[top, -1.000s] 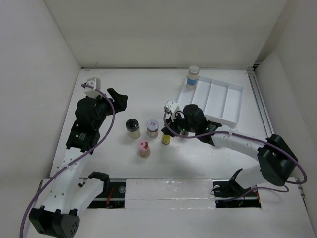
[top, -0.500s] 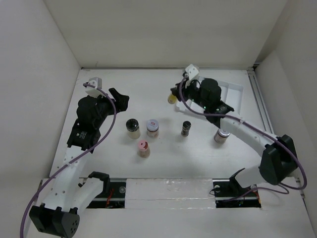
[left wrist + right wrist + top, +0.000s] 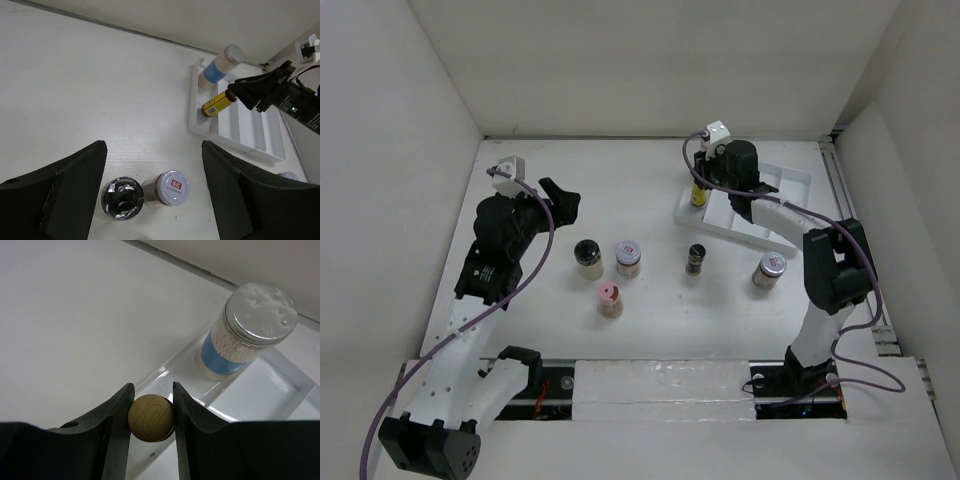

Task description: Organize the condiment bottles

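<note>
My right gripper (image 3: 701, 183) is shut on the gold cap (image 3: 151, 417) of the slim yellow bottle (image 3: 218, 103). It holds the bottle upright in the leftmost compartment of the white tray (image 3: 772, 206), just in front of the blue-label jar (image 3: 247, 335). Out on the table stand the black-lidded jar (image 3: 587, 256), the red-and-silver-lidded jar (image 3: 628, 257), the pink-lidded jar (image 3: 609, 299), the dark grinder-like bottle (image 3: 696, 259) and a silver-lidded jar (image 3: 768, 270). My left gripper (image 3: 560, 195) hovers open at the left, above and behind the black-lidded jar (image 3: 121, 199), holding nothing.
White walls close the table on the left, back and right. The tray (image 3: 250, 135) has several long compartments, and those to the right of the bottle hold nothing. A metal rail (image 3: 848, 215) runs along the table's right side.
My right gripper has carried the yellow bottle from the middle of the table up and back into the tray's left compartment. The left arm has stayed put.
</note>
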